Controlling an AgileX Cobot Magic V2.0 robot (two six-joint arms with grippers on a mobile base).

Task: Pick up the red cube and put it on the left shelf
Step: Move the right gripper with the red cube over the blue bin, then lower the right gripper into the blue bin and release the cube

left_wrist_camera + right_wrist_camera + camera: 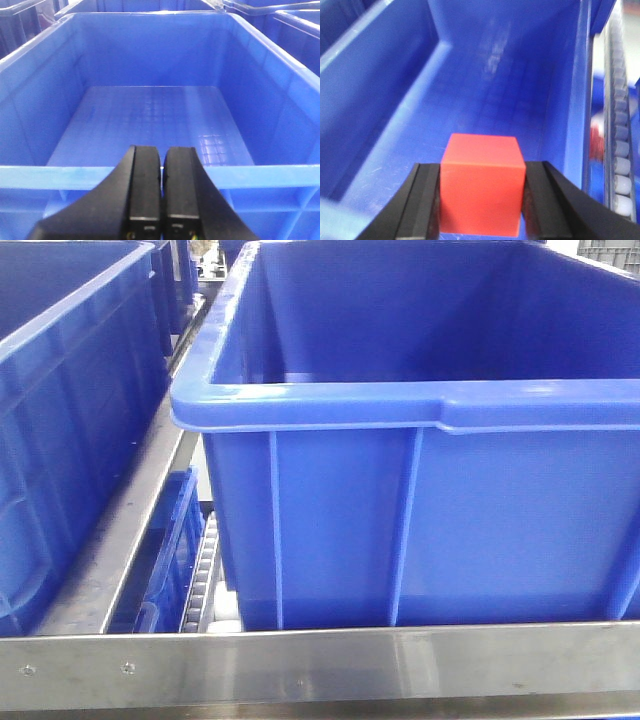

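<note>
In the right wrist view the red cube sits squarely between the black fingers of my right gripper, which is shut on it. Both hang over the inside of a large blue crate. My left gripper is shut with nothing between its fingers and hovers just above the near rim of another empty blue crate. The left shelf shows in the front view as a steel rack with a bolted front rail. Neither gripper appears in the front view.
Two ribbed blue crates stand side by side on the rack, with a steel divider between them. A roller track runs under the crates. More rollers lie right of the crate wall in the right wrist view.
</note>
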